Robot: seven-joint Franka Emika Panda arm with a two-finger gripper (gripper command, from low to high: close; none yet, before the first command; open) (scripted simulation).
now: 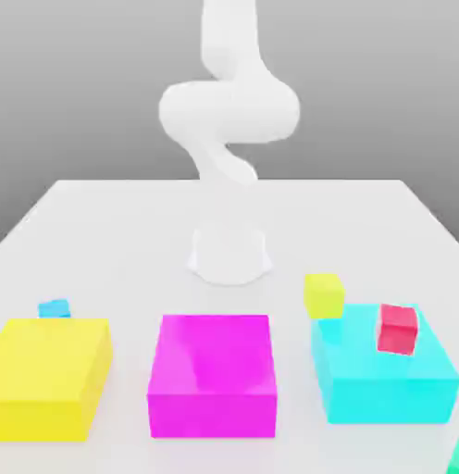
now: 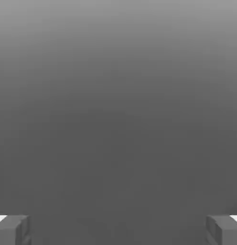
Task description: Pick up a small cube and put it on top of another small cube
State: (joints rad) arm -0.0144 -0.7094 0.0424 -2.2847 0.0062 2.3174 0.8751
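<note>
Fingers [image 2: 15, 232] spread wide, and between them my hand view gives plain grey. Over to the exterior view: my arm [image 1: 229, 111] climbs from its base [image 1: 229, 257], bends, and runs out past the top edge! Now left to right: cyan cube [image 1: 55, 308], partly hidden behind the yellow block [image 1: 43, 375]; a strip of bare table [image 1: 130, 370], then the magenta block [image 1: 213, 370]; more open table; yellow-green cube [image 1: 324, 295] by the large cyan block [image 1: 386, 375], red cube [image 1: 397, 330] overlapping that block; and green cube [image 1: 458, 459], cut off at the lower right corner!
</note>
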